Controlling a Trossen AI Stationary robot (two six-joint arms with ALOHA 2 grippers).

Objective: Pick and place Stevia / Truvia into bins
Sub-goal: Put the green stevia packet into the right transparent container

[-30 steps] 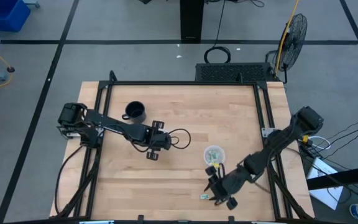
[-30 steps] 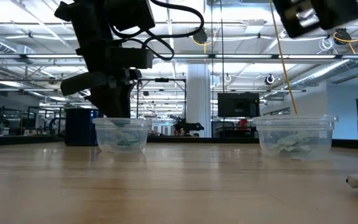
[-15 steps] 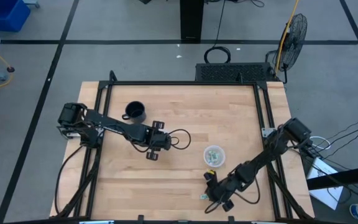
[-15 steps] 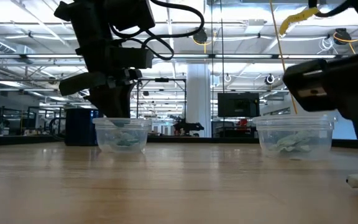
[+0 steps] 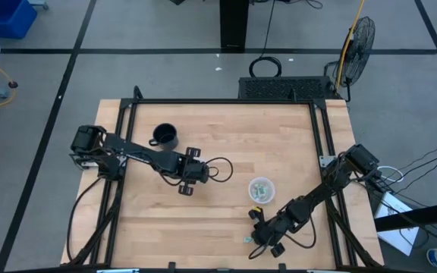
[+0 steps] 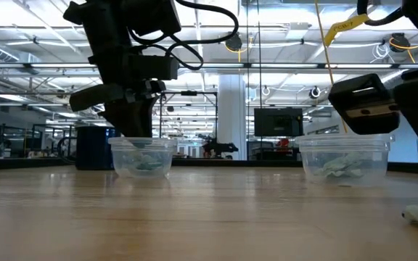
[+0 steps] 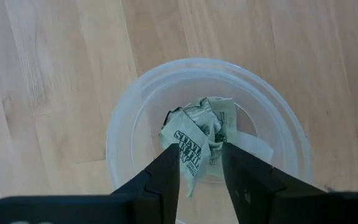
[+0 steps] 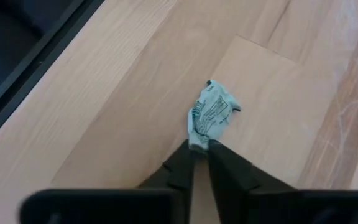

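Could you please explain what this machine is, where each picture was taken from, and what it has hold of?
Two dark robot arms work at a wooden table. One picture looks straight down, one looks level across the tabletop, and each wrist carries a camera. The left gripper hangs open over a clear cup holding crumpled green sweetener packets. The right gripper, near the table's front edge, is pinching a single packet lying on the wood. A second cup with packets stands nearby, and a black mug sits farther back.
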